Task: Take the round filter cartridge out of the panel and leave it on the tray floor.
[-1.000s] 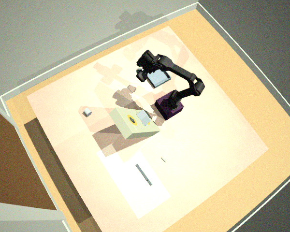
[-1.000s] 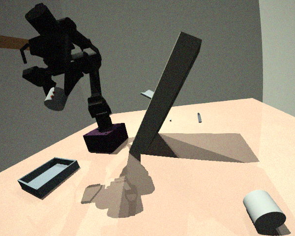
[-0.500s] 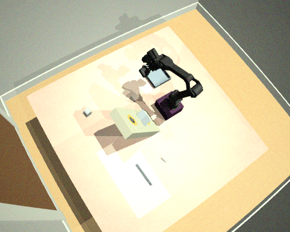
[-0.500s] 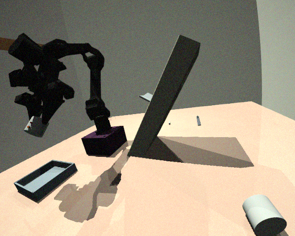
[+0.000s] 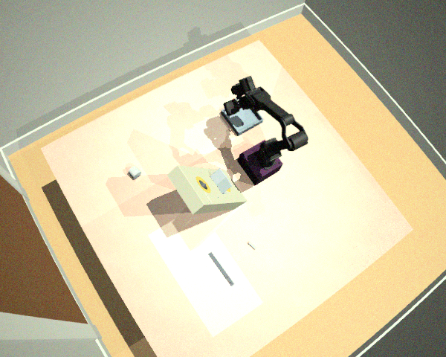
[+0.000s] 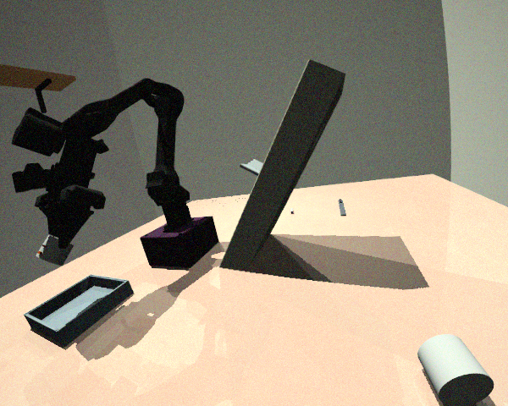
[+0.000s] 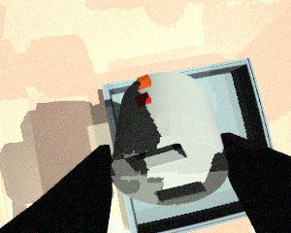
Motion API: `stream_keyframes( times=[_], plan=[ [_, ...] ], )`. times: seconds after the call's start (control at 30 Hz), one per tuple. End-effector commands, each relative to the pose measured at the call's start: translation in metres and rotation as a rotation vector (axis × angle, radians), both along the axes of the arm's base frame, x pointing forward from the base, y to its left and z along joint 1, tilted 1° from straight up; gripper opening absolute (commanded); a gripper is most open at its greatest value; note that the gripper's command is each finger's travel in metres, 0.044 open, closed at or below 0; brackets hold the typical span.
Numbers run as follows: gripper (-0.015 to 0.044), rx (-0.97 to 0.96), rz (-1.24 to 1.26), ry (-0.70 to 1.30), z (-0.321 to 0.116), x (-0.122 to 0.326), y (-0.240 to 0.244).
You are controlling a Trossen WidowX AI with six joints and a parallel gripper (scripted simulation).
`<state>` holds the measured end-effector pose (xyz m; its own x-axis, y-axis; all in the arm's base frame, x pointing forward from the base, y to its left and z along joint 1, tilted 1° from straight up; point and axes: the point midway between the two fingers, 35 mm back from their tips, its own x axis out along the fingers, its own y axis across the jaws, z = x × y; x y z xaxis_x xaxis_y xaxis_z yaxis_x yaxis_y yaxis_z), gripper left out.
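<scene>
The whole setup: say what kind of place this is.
Likely a robot test bench: one black arm on a low base, a tilted service panel standing on a walled table, and a small tray beneath the gripper, which holds a cartridge.

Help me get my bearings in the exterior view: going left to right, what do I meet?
The claw shut on the filter cartridge, over the tray → the arm's purple base → the leaning service panel → a thin grey bar → a pale cylinder lying on its side.
</scene>
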<state>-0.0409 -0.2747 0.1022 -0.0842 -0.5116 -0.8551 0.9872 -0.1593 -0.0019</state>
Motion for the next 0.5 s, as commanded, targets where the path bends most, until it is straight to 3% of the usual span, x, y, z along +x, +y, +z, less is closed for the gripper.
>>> stream_keyframes(
  times=[0.0, 0.47],
  plan=[
    [0.0000, 0.004, -0.080, 0.002, -0.016, -0.020, 0.006],
    [0.0000, 0.004, -0.142, 0.002, -0.055, -0.037, 0.010]
  ],
)
